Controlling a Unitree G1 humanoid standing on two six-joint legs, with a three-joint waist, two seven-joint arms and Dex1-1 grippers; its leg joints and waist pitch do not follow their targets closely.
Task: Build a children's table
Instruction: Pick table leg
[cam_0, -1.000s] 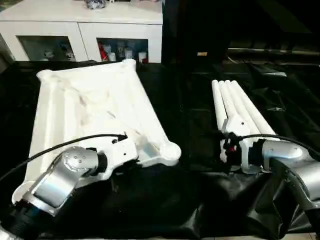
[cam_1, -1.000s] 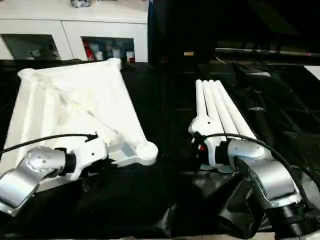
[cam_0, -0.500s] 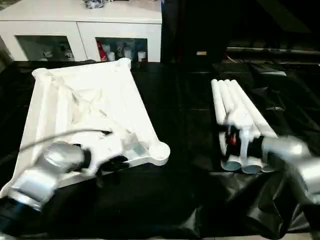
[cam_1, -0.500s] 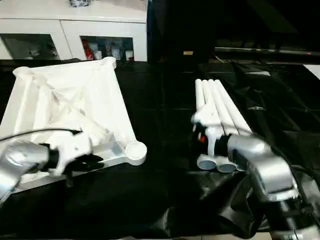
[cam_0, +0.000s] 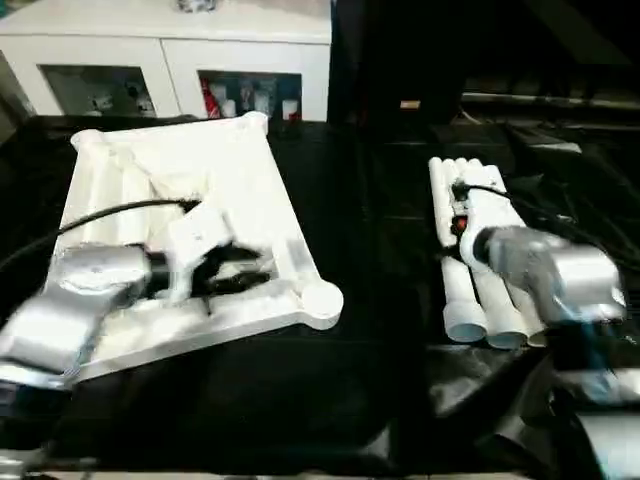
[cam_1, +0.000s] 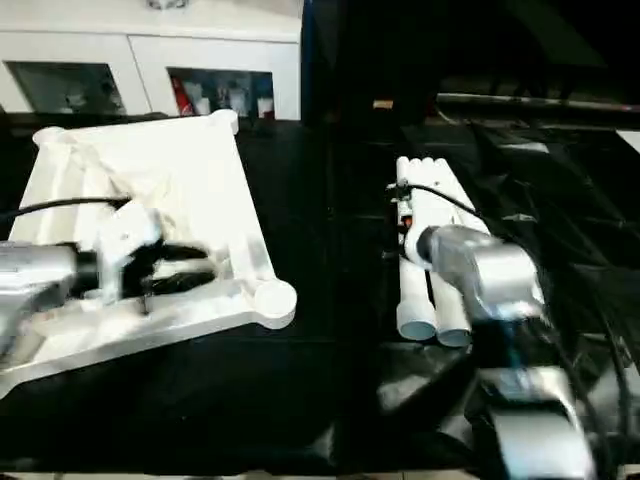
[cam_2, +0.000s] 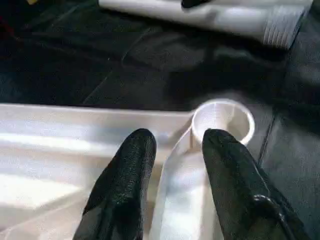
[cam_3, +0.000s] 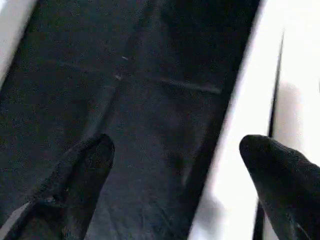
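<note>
The white table top lies underside up on the left of the black-covered work table, ribs and round corner sockets showing. My left gripper is open over its near right part, one rib between the fingers, just short of the corner socket. The white legs lie side by side on the right, open ends towards me. My right gripper hangs wide open above the legs' left side, with black cloth between its fingers and a leg beside one fingertip.
A white cabinet with glass doors stands behind the work table. The black cover is crumpled into folds at the front right. A black cable loops off my left forearm over the table top.
Both arms have moved. The left gripper has risen and opened over the top's ribs by the corner socket. The right gripper has moved up along the legs.
</note>
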